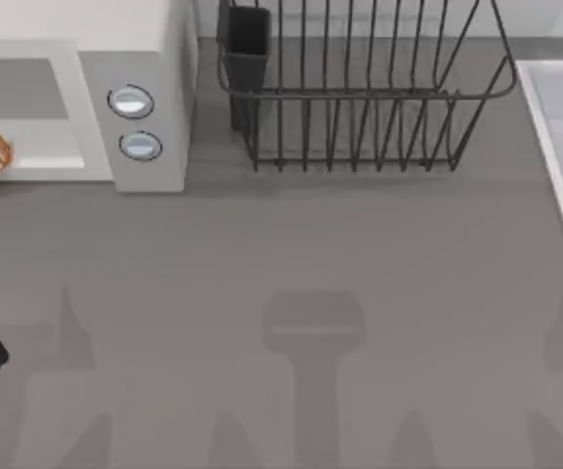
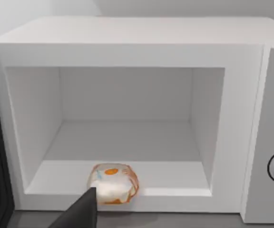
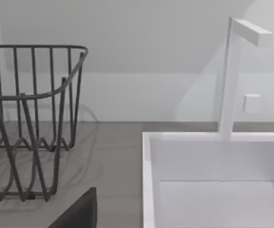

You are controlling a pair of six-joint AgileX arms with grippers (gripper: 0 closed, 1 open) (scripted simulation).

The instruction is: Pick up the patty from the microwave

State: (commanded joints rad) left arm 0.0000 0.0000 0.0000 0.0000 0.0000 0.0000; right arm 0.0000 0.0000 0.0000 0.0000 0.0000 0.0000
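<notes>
At the desk's back-left corner: one microwave (image 1: 154, 59) — boxy, smooth white shell, door open, plain white cavity, two round silver-blue dials (image 1: 130, 102) stacked on its front panel. One black wire rack (image 1: 360, 88) beside it along the back edge, thin bent rods. One patty (image 2: 113, 183) — small, round, flattish, orange-brown with pale patches — at the cavity floor's front lip. Left gripper's dark finger (image 2: 80, 213) just before it; spread or pressed together — cannot tell.
</notes>
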